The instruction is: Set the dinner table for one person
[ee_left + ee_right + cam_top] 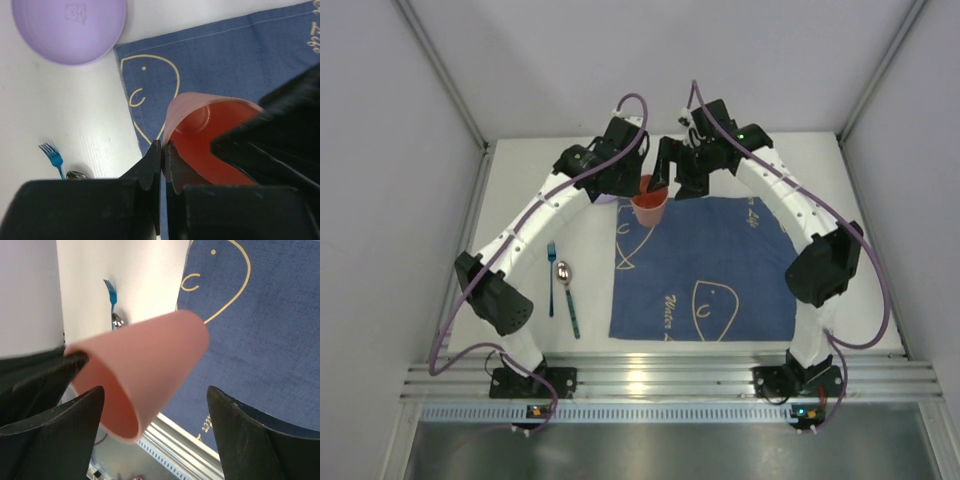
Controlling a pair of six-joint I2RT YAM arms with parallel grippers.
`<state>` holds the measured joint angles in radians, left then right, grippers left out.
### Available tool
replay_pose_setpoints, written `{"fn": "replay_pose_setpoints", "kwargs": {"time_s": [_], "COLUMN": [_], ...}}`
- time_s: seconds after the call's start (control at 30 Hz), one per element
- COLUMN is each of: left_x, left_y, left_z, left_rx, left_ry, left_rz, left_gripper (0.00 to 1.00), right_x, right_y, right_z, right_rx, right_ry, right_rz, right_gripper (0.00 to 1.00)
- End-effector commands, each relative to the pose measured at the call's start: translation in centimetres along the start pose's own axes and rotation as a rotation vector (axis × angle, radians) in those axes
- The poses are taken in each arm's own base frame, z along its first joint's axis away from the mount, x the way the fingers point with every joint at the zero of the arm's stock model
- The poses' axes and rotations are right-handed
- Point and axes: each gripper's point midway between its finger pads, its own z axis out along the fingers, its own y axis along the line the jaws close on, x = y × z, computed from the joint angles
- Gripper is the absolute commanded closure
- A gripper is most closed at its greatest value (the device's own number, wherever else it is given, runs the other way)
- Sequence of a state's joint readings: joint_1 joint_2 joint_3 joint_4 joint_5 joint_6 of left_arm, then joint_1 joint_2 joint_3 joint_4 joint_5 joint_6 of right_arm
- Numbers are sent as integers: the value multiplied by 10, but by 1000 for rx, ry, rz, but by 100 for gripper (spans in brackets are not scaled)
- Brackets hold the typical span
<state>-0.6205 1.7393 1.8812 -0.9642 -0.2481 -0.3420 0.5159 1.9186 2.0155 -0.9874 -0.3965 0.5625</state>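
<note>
Still early on, by my reckoning.

Progress
- Dinner table [520,175]: white matte top that fills the middle of the top view, with the arm bases at its near edge.
- Blue fish-print cloth [720,270]: laid flat right of centre, and I read it as the place mat. Nothing rests on its middle.
- Purple plate [70,30]: on bare table just beside the cloth's far-left corner. From above it is mostly hidden under the left arm.
- Cup [650,208]: salmon-orange, over that same far-left corner, mouth up in the top view. Cannot tell whether its base touches the cloth.
- Left gripper [161,160]: fingers pressed together on the cup's wall at the rim, one inside and one outside.
- Right gripper [155,390]: spread wide, with a finger on either side of the cup. No contact shows in its wrist view. It looks like a handover or a steadying move, but that is a guess.
- Spoon [570,300] and blue fork [551,280]: side by side on bare table left of the cloth, fork on the outer side, apart from the plate.

Left to do, as I judge it: move the plate onto the cloth, set the cup upright beside it, and bring the cutlery in beside the plate.

Surface and room
- Pale grey panel walls close off the left, far and right sides, with metal struts running up the corners.
- Tabletop is plain, flat and unmarked, and the cloth lies on it without obvious wrinkles.
- A ribbed aluminium rail runs along the near edge and carries both bases, with a sheet-metal panel below it.
- Purple cables loop off both arms
</note>
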Motion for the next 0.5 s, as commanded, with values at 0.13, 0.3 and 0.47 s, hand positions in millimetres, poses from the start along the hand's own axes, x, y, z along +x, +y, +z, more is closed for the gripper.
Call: {"fn": "replay_pose_setpoints", "kwargs": {"time_s": [0.13, 0.3, 0.47], "left_x": [-19, -25, -23], "left_y": [-41, -54, -55], "left_z": [-37, -46, -43], "left_rx": [28, 60, 60], "left_ry": [-63, -81, -86], "left_rz": [59, 24, 13], "left_gripper": [100, 89, 58], "right_x": [9, 16, 11], "right_y": [-20, -38, -49], "right_z": [9, 9, -5], "right_rx": [110, 196, 260], "right_ry": [-25, -28, -65], "right_rz": [-12, -12, -29], "right_gripper": [56, 100, 100]}}
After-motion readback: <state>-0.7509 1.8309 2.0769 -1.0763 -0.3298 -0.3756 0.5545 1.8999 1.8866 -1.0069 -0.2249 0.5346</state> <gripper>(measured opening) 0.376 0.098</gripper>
